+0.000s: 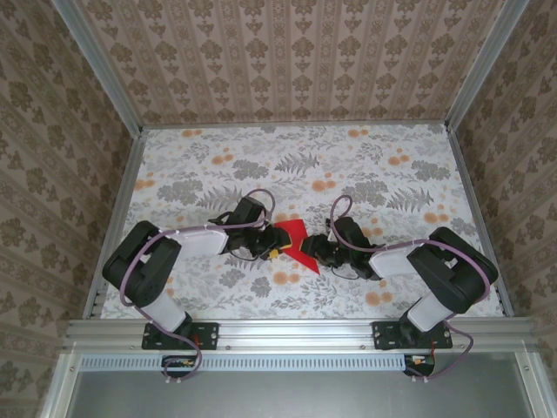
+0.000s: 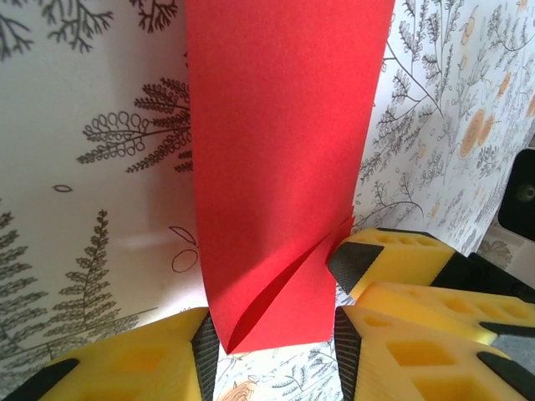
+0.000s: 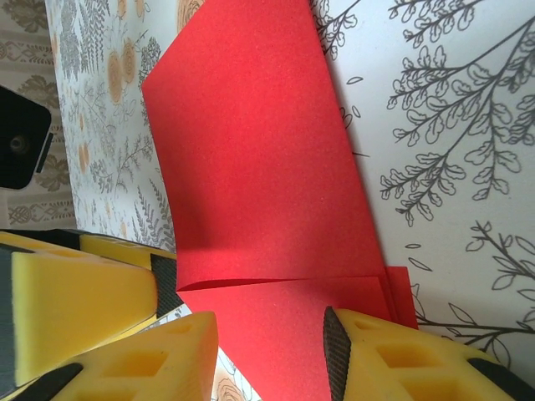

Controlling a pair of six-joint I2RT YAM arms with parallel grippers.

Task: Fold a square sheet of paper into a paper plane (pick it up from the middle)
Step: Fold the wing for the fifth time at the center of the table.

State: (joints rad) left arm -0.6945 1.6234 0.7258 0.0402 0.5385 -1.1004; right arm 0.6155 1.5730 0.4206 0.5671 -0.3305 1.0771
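Centrally, one red sheet of paper (image 1: 293,237), already creased, sat toward the near side of the floral table (image 1: 374,165), between two grippers. The left gripper (image 1: 273,252) met it from the left. In the left wrist view its jaws stood partly apart around the paper's (image 2: 284,167) narrow end, pads right at both edges, and I could not tell whether they clamped it. The right gripper (image 1: 312,253) faced it from the right. Its jaws were also partly apart, with the paper (image 3: 259,167) running between them and past one finger (image 3: 393,359), the grip likewise unclear. The two grippers were just beside each other.
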